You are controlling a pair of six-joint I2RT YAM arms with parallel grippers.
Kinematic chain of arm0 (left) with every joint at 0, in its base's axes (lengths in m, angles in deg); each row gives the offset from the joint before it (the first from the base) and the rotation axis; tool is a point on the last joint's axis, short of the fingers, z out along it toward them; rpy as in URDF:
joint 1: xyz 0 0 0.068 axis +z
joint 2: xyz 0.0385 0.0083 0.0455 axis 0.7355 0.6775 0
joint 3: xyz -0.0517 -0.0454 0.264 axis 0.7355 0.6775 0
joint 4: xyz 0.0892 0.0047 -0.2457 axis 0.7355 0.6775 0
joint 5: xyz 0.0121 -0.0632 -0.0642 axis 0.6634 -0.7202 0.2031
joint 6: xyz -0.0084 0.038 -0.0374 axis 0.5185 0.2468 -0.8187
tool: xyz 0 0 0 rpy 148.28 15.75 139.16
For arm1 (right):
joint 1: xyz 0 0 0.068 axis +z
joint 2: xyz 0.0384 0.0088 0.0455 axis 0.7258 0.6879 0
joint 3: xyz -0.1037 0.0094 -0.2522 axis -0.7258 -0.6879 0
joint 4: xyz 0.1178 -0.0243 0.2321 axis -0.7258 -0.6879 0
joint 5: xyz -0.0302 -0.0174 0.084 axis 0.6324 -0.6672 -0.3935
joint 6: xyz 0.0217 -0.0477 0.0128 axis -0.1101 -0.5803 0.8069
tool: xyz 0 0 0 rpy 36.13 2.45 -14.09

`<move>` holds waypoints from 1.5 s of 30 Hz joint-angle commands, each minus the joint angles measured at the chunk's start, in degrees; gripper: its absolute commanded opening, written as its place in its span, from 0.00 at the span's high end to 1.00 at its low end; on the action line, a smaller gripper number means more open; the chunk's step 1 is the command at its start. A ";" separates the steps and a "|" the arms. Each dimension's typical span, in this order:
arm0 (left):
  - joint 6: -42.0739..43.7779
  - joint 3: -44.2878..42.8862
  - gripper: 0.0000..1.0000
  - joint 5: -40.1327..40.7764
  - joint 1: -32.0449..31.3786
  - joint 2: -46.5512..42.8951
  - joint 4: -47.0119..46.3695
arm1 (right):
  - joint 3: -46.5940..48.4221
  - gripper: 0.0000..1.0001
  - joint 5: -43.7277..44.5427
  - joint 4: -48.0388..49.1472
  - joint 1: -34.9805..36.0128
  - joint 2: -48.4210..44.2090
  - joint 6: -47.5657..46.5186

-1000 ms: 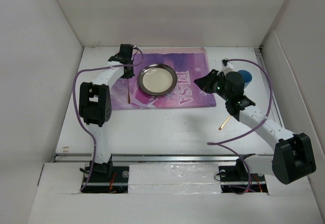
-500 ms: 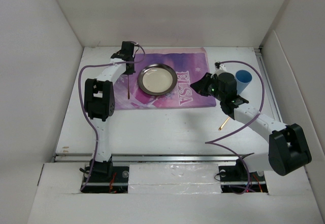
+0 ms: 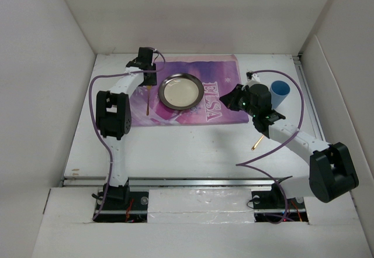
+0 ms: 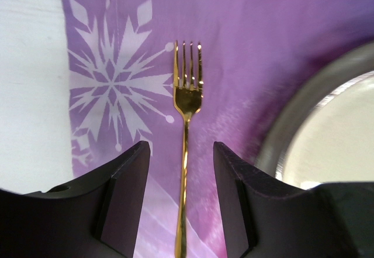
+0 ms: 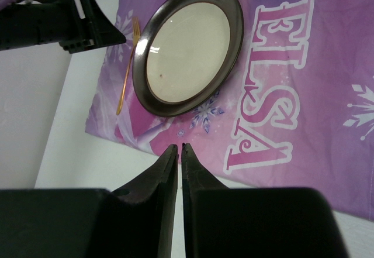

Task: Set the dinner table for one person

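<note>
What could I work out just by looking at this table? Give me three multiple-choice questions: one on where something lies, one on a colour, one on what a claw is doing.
1. Where does the gold fork lie?
A) flat on the purple mat, beside the plate
B) in the plate
C) lifted up in the air

2. What colour is the cup?
A) red
B) blue
C) green

3. How does the left gripper stand?
A) clamped on the fork
B) shut on the plate's rim
C) open, with the fork's handle lying free between its jaws

Answers:
1 A: both wrist views show the fork lying on the mat just left of the plate.
2 B: the top view shows a blue cup at the right.
3 C: the left wrist view shows a gap on each side of the handle.
</note>
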 commanded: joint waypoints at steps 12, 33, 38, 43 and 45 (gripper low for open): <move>-14.11 40.43 1.00 -32.41 -3.87 -64.38 -18.95 | -8.13 1.00 17.62 -7.08 2.68 -12.55 0.21; -7.43 60.32 0.66 -25.31 -14.67 -105.09 -15.00 | -12.01 0.62 15.98 -32.24 -25.62 -8.49 2.59; -7.43 60.94 0.66 -23.45 -16.52 -107.47 -13.76 | -9.20 0.63 17.39 -32.06 -26.94 -2.05 2.42; -7.26 60.94 0.66 -23.19 -17.66 -108.26 -13.50 | -7.35 0.63 17.12 -32.14 -26.94 0.68 2.15; -7.34 60.85 0.66 -22.48 -17.67 -108.26 -13.23 | -6.65 0.63 17.21 -32.14 -26.94 1.82 2.06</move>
